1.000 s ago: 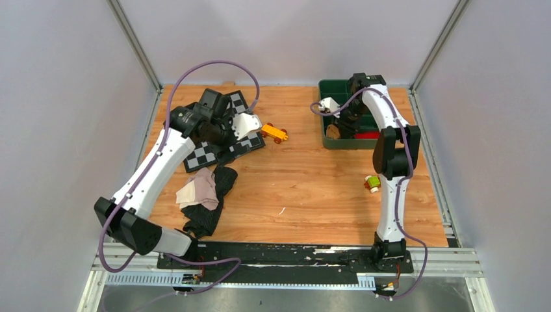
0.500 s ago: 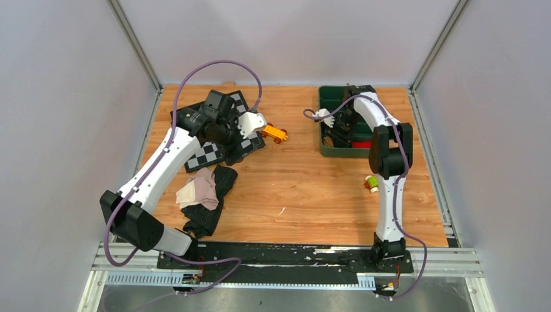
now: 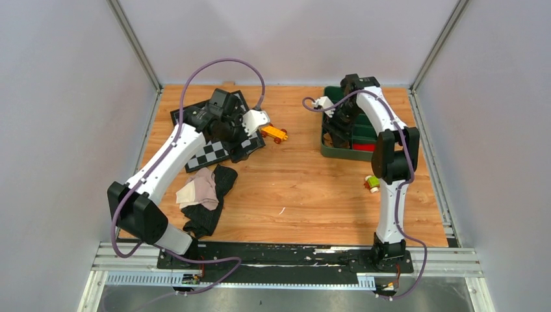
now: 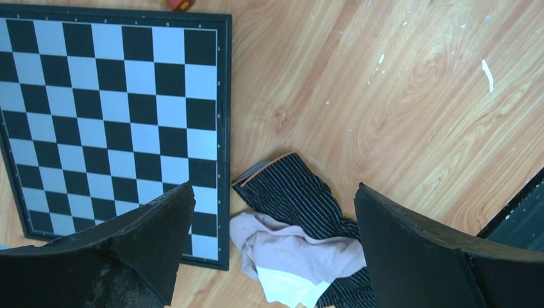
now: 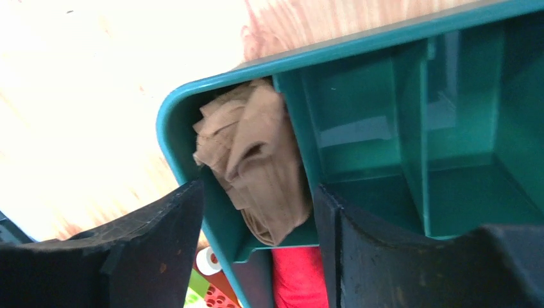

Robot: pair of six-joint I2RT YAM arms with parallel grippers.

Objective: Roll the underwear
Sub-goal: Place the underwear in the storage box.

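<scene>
Hovering above the table (image 4: 410, 109), the left gripper (image 4: 274, 192) has its jaws spread wide and holds nothing. Below it lies the checkerboard mat (image 4: 115, 109). Just beside the mat's edge is the black striped underwear (image 4: 308, 199), with the pale pink pair (image 4: 301, 253) crumpled on top of it. Over on the right, the right gripper (image 5: 258, 191) hangs over the corner of the green bin (image 5: 359, 42), jaws apart and clamped on nothing. One finger is outside the bin wall, the other by a divider. The tan underwear (image 5: 256, 160) sits bunched up in that corner compartment, with something red (image 5: 298, 279) in the next one. An orange toy (image 3: 275, 133) rests on the wood near the mat.
</scene>
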